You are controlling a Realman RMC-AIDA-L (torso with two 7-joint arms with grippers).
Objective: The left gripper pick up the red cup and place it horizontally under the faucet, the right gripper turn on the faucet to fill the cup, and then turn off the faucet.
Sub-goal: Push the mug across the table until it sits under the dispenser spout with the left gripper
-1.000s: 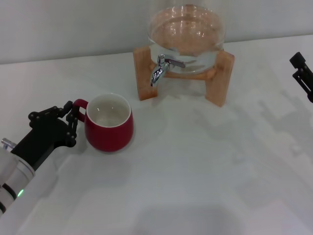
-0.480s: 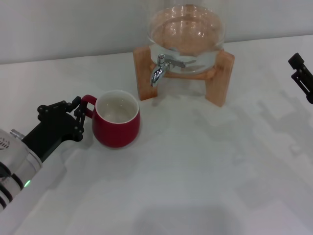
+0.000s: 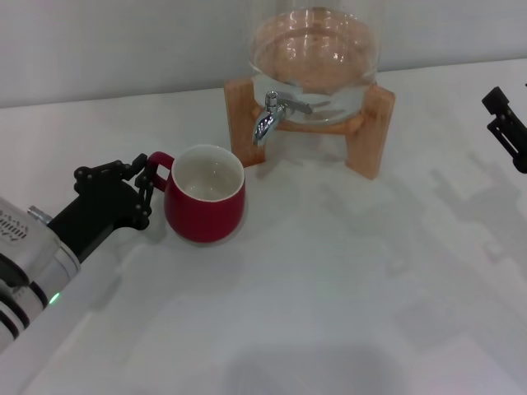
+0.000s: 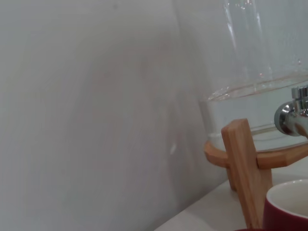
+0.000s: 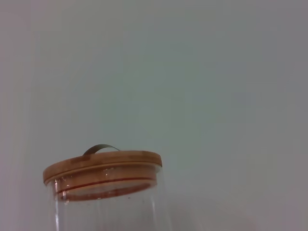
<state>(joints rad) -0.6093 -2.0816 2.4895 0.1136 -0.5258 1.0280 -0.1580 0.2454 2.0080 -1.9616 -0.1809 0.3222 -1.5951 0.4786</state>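
Note:
The red cup is upright with its cream inside showing, a little to the front-left of the faucet. My left gripper is shut on the cup's small loop handle, reaching in from the lower left. In the left wrist view the cup's rim shows close below the chrome faucet. The faucet sticks out of the glass jar, its spout curving down. My right gripper hangs at the far right edge, open, well away from the faucet.
The jar sits in a wooden stand at the back of the white table, against a pale wall. One stand leg is right beside the cup. The jar's wooden lid shows in the right wrist view.
My left gripper has carried the cup to the right and toward the faucet. The right gripper has barely shifted.

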